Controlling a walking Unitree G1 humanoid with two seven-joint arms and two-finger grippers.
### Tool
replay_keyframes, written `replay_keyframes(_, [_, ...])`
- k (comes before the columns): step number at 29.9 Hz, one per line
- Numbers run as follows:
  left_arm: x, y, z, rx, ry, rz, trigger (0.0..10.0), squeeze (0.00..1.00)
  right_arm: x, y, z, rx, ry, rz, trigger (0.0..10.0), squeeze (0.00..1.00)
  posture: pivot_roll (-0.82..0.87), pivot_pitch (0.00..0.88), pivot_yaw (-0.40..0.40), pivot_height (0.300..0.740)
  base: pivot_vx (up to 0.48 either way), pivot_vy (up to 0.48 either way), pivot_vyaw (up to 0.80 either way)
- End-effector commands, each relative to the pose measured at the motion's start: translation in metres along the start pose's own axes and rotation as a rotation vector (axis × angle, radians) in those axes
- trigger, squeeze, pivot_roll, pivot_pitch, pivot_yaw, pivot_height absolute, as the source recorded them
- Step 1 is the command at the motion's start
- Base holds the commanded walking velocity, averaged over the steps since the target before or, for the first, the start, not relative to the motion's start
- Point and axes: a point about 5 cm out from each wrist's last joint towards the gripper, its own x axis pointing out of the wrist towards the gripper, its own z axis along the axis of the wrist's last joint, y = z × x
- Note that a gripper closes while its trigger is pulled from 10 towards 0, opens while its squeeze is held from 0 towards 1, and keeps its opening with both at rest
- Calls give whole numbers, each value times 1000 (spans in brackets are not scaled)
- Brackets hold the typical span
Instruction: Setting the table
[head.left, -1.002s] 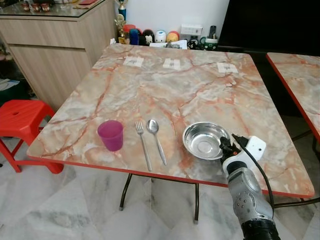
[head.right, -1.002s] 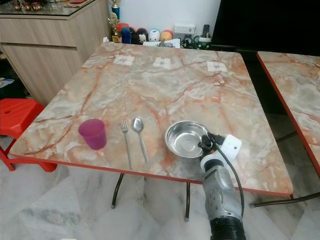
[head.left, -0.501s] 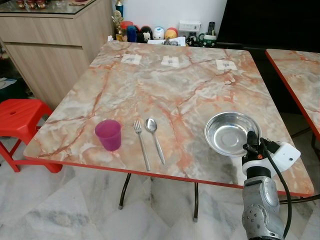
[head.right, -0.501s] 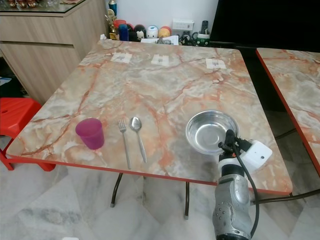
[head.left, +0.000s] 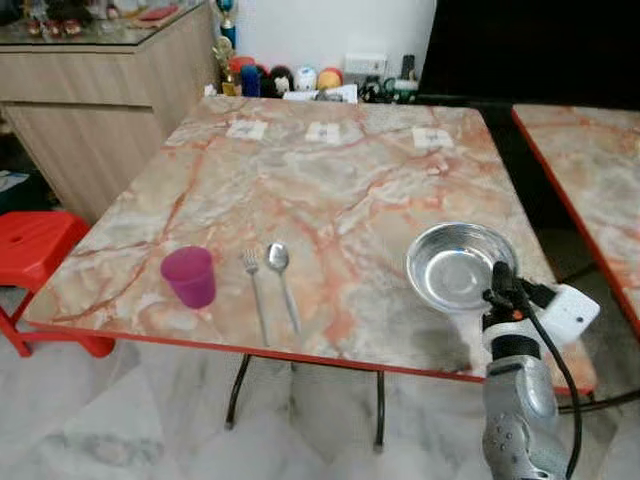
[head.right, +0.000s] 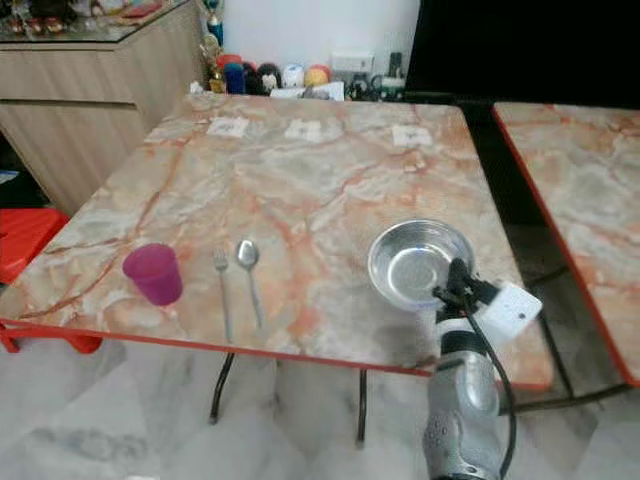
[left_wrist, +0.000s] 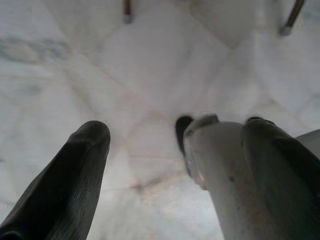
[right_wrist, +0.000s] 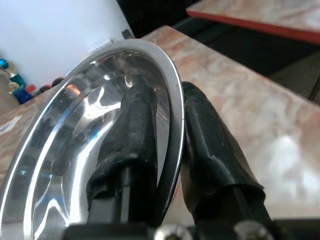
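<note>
Bowl is pinched at its rim by the right gripper, not yet set down; cup, fork and spoon already lie near the tabletop's front edge.

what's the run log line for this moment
phase: carrying bowl | right gripper: shut on steel bowl rim, over table right side | left gripper: idle, open over floor | cup, fork, spoon: laid
</note>
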Motion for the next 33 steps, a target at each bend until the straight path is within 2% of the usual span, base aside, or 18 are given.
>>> replay_keyframes(1, [-4, 2, -12, 20, 47, 1, 10000, 0, 2, 6, 5, 1, -28, 17, 10000, 0, -16, 62, -23, 740, 0, -461, 0])
replay_keyframes(16, [-2, -1, -8, 15, 36, -1, 10000, 0, 7, 10, 14, 33, -63, 11, 10000, 0, -22, 81, -26, 740, 0, -461, 0])
replay_keyframes(33, [-3, 2, -12, 8, 56, 6, 10000, 0, 8, 14, 11, 39, -52, 12, 10000, 0, -25, 99, -27, 740, 0, -461, 0])
